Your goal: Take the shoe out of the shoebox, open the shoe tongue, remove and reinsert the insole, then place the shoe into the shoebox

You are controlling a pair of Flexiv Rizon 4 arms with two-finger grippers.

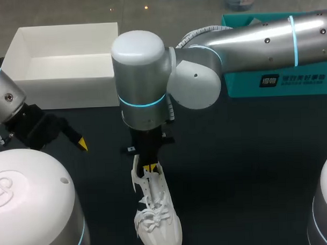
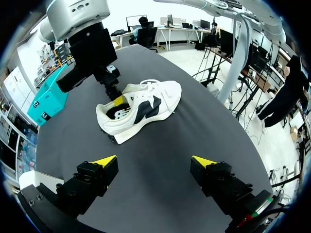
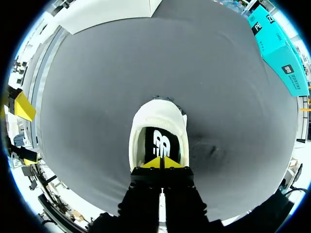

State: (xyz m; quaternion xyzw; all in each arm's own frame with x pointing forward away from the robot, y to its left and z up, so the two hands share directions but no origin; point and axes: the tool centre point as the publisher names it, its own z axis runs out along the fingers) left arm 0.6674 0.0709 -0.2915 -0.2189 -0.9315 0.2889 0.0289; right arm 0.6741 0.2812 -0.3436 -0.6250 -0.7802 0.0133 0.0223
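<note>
**Shoe out on table, right gripper at its mouth**

Table, dark and matte, carries everything. The right arm comes in from the right and reaches past the middle, its wrist pointing straight down over the shoe. The left arm sits at the left edge, low over bare table.

The shoebox, white and open-topped, stands at the far left of the table with nothing visible inside. A teal box lies at the far right, partly behind the right arm.

The shoe is white with a dark side mark. It stands on its sole near the middle of the table, toe toward the near edge and laces tied, well apart from the shoebox.

The right gripper is down at the lace end of the shoe's mouth, its yellow tips pressed together. I cannot tell whether the tongue is pinched between them.

The left gripper hangs over the table with its fingers spread wide and nothing between them, the shoe well ahead of it.

The insole, dark with a white mark, lies inside the shoe, just ahead of the right gripper's tips.
</note>
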